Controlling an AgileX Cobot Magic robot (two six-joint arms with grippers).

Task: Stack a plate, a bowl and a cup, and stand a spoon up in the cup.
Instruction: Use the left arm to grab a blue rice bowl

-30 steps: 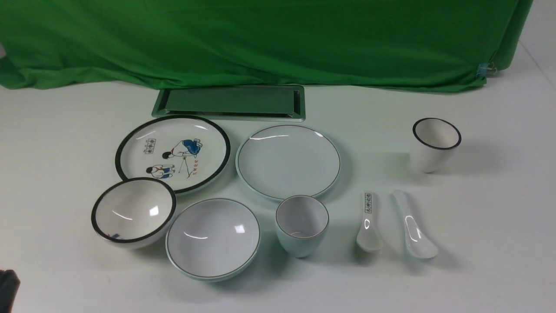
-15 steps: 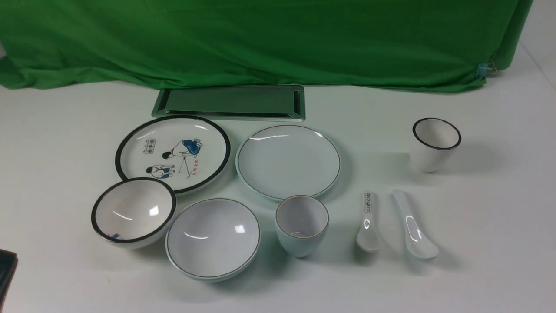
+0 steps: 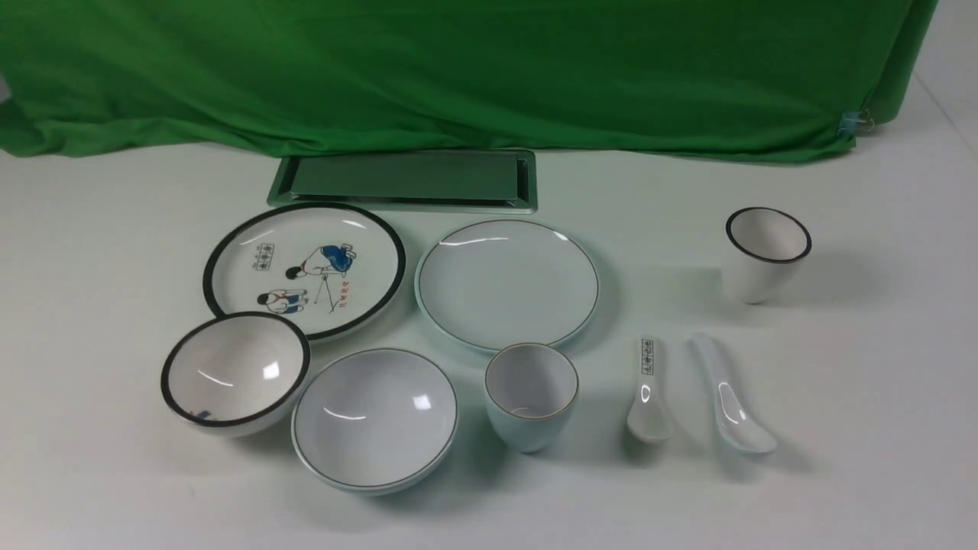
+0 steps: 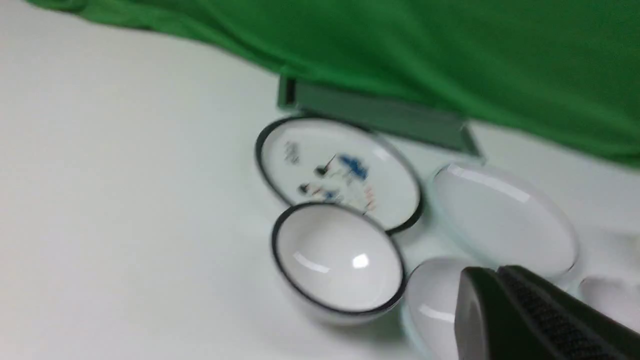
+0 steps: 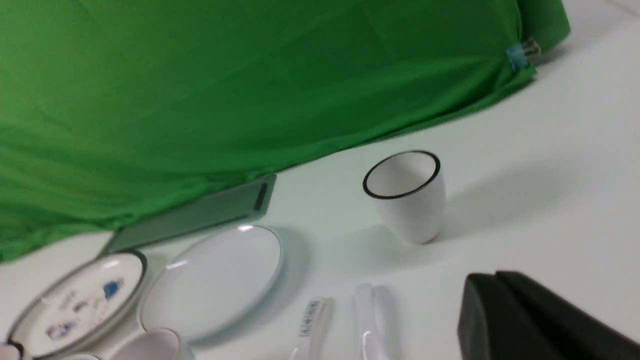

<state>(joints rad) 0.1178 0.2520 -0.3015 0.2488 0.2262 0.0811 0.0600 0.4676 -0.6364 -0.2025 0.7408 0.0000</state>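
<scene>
Bench [image 3: 840, 473], items separate, none stacked.
Plate [image 3: 507, 284]: centre.
Bowl [image 3: 374, 418]: in front of the plate, to the left.
Cup [image 3: 531, 396]: upright, just right of the bowl.
Spoon [image 3: 731, 405]: flat, right of the patterned spoon [image 3: 648, 393].
Left hand [image 4: 492, 280]: closed, empty.
Right hand [image 5: 492, 285]: closed, empty.

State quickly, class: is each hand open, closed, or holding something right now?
Left hand: closed, holding nothing.
Right hand: closed, holding nothing.
</scene>
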